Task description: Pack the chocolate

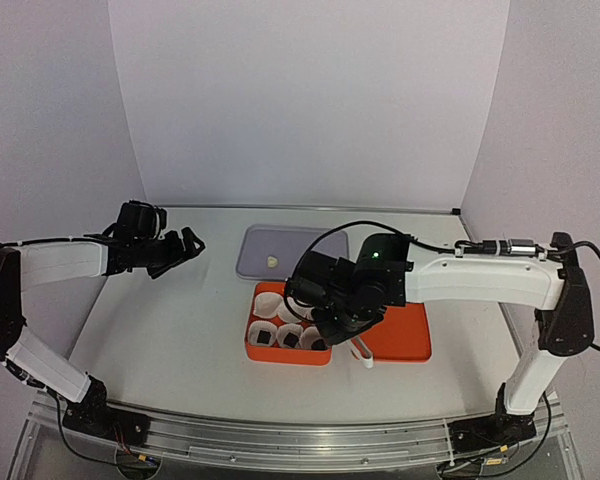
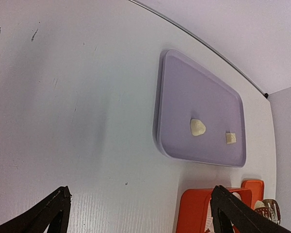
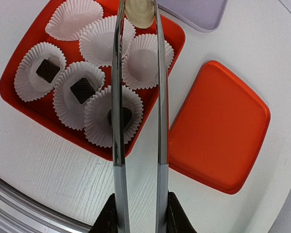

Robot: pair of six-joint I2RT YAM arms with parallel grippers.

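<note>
My right gripper [image 3: 138,213] is shut on metal tongs [image 3: 118,97]. The tongs pinch a pale cream chocolate [image 3: 139,12] at their tips, above the white paper cups [image 3: 104,41] at the far side of the orange box [image 3: 63,138]. Three dark chocolates [image 3: 82,90] sit in the near cups. Two more cream chocolates [image 2: 197,127] [image 2: 231,138] lie on the purple tray [image 2: 184,82]. My left gripper [image 2: 138,213] is open and empty, held above the table left of the tray. In the top view it [image 1: 185,243] is far from the box [image 1: 250,345].
The orange square lid [image 3: 218,131] lies flat on the table right of the box, and shows in the top view [image 1: 405,335]. The purple tray [image 1: 280,243] sits just behind the box. White walls close the back and sides.
</note>
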